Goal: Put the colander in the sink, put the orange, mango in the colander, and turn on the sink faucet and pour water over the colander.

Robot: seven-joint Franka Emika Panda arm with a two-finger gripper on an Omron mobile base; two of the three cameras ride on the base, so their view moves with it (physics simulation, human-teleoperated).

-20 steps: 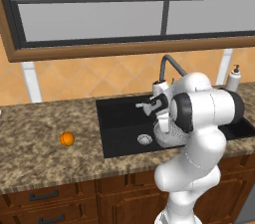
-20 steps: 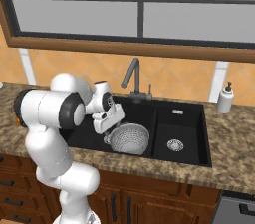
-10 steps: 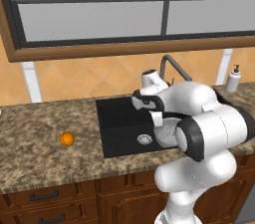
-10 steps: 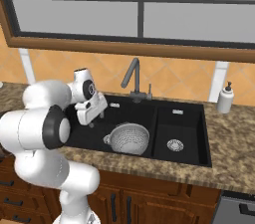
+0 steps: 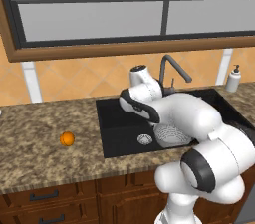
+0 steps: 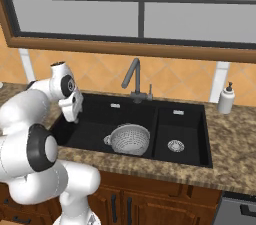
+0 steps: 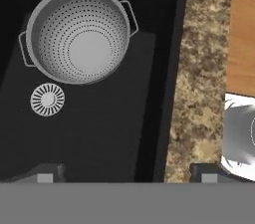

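Item: my gripper [image 7: 124, 172], jaws spread wide and holding nothing, raised over the left edge of the sink [image 6: 95, 131].
Item: colander [image 6: 129, 138], silvery, perforated, two handles, upright in the sink's left basin, beside the round drain [image 7: 48, 99].
Item: orange [image 5: 66, 139], on the granite counter [image 5: 45, 153], well left of the sink and apart from my jaws.
Item: sink faucet [image 6: 134, 79], dark curved spout, at the far rim between the basins.
Item: soap dispenser [image 6: 226, 98], white, far right on the counter.
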